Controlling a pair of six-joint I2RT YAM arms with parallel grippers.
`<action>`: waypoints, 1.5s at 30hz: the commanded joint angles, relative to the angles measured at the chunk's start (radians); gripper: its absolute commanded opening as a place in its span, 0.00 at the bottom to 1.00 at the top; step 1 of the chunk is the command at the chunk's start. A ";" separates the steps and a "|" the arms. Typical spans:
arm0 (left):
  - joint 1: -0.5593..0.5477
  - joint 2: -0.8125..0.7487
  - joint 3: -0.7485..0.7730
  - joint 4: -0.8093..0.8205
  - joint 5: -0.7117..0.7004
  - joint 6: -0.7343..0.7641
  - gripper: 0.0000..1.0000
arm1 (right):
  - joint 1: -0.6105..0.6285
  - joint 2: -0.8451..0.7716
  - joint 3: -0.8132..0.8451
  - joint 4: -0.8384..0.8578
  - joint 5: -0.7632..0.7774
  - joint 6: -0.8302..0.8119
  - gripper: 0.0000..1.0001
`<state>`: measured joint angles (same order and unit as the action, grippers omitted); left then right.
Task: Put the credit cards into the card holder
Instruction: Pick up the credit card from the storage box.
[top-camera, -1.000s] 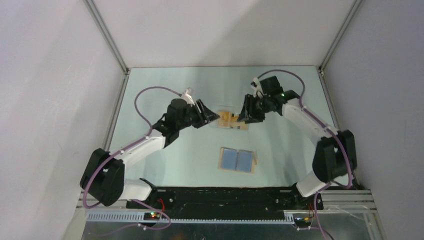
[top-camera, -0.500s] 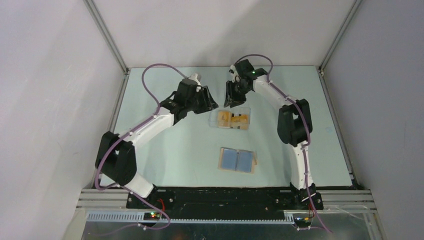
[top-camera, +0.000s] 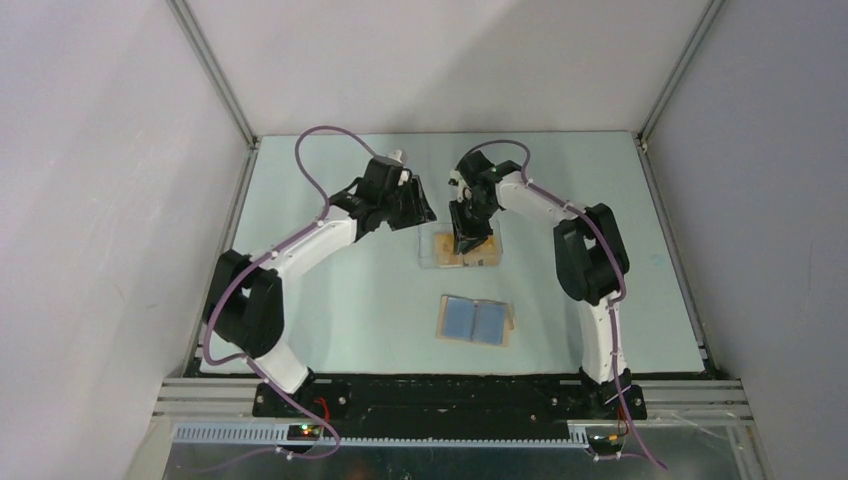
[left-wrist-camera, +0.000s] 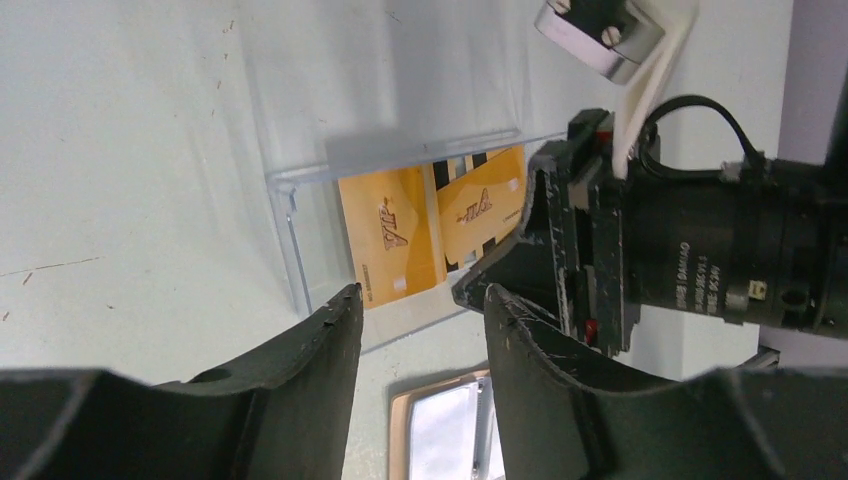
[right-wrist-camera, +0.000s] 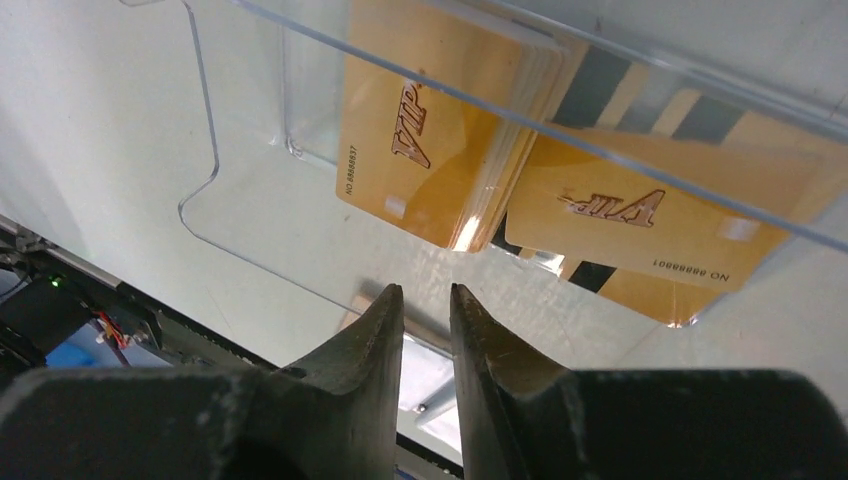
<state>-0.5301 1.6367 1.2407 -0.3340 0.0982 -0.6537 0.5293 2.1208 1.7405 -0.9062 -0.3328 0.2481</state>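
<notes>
Several orange-yellow credit cards (right-wrist-camera: 430, 130) lie in a clear plastic tray (right-wrist-camera: 200, 150); some show dark stripes. In the left wrist view the credit cards (left-wrist-camera: 390, 240) overlap inside the tray (left-wrist-camera: 290, 240). The card holder (top-camera: 475, 320) lies open on the table nearer the arm bases, with its blue panels up. My right gripper (top-camera: 468, 243) points down over the tray. Its jaws (right-wrist-camera: 425, 295) stand a narrow gap apart with nothing between them. My left gripper (top-camera: 428, 214) hovers by the tray's left back corner. It is open and empty (left-wrist-camera: 422, 300).
The right arm's dark wrist body (left-wrist-camera: 690, 250) sits close to the right of my left fingers. White enclosure walls (top-camera: 120, 200) stand on the left, back and right of the pale green table (top-camera: 330, 300).
The right gripper swung from the tray's right side round the back and came down over the cards, its jaws narrowing. The left gripper drew back from the tray's left edge.
</notes>
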 joint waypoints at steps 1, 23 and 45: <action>-0.003 0.014 0.048 -0.018 -0.026 0.019 0.53 | 0.017 -0.107 -0.034 0.012 0.010 -0.023 0.27; -0.178 0.210 0.184 -0.212 -0.280 -0.178 0.62 | -0.205 -0.410 -0.280 0.111 -0.021 0.041 0.46; -0.178 0.458 0.375 -0.333 -0.255 -0.117 0.66 | -0.272 -0.262 -0.308 0.163 -0.051 0.017 0.53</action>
<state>-0.7048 2.0853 1.5711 -0.6506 -0.1497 -0.7956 0.2539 1.8568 1.4174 -0.7708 -0.3672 0.2821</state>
